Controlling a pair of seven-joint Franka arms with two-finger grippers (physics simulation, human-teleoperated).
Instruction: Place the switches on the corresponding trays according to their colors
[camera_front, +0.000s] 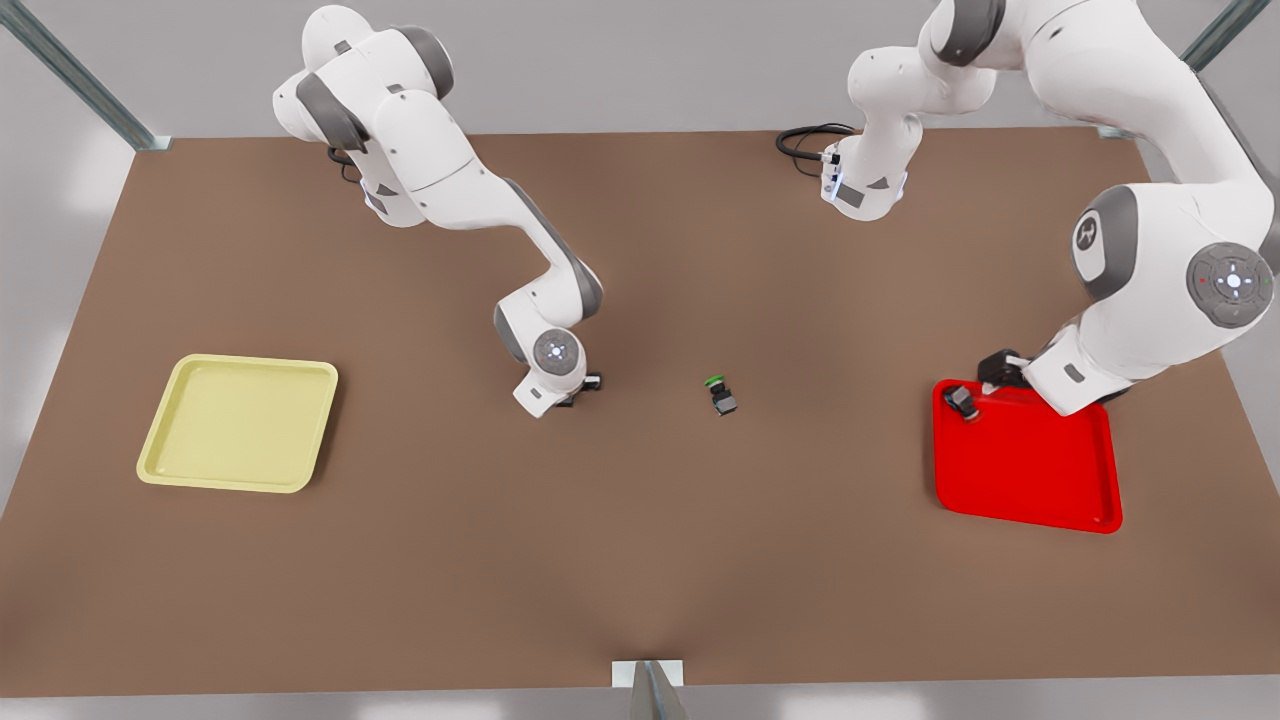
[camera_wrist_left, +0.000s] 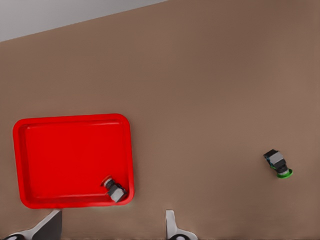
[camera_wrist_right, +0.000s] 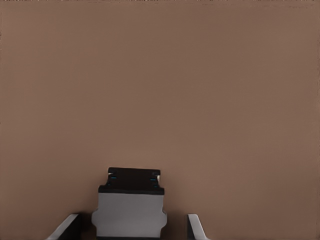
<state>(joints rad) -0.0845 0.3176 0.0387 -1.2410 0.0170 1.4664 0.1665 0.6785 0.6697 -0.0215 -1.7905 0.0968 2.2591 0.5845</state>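
Note:
The red tray (camera_front: 1030, 470) lies at the front view's right, the pale yellow tray (camera_front: 238, 423) at its left. A dark grey switch (camera_front: 962, 400) (camera_wrist_left: 116, 190) lies in the red tray's (camera_wrist_left: 70, 155) corner; its cap colour is unclear. My left gripper (camera_front: 985, 380) (camera_wrist_left: 112, 216) hangs open just above that corner, apart from the switch. The green-capped switch (camera_front: 722, 394) (camera_wrist_left: 278, 164) lies on its side mid-table. My right gripper (camera_front: 580, 392) (camera_wrist_right: 131, 225) is low over the table, open, fingers either side of another switch (camera_wrist_right: 130, 205) whose cap is hidden.
The brown table (camera_front: 640, 560) is bare along its front edge. A black cable (camera_front: 805, 140) loops at the back by the base of the arm on the front view's right.

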